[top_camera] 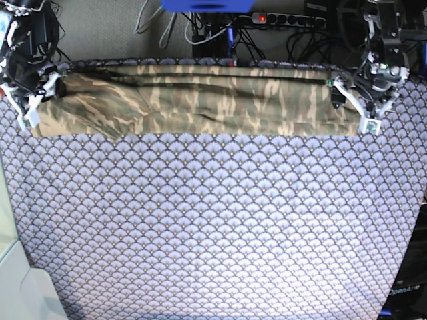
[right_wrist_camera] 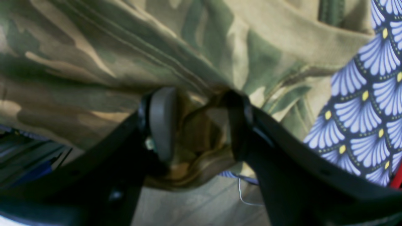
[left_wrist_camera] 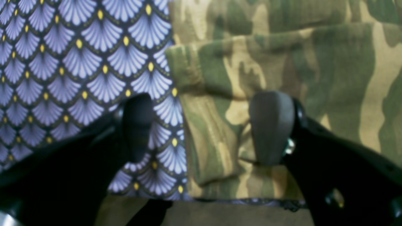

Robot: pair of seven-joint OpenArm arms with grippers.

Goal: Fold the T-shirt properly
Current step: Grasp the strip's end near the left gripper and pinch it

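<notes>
- Camouflage cloth, the T-shirt (top_camera: 193, 100) lies folded in a long band along the far edge of the desk (top_camera: 213, 227), on its scallop-patterned cover.
- The right pincer (right_wrist_camera: 196, 125) is part closed on a bunched end of the shirt.
- The left pincer (left_wrist_camera: 204, 128) gapes wide over the shirt's other end, gripping nothing.
- Both wrist views are blurred.

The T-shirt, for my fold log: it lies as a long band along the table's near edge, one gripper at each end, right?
Not the near edge: the base view shows the T-shirt banded along the far edge of the tablecloth. A gripper does sit at each end.
</notes>
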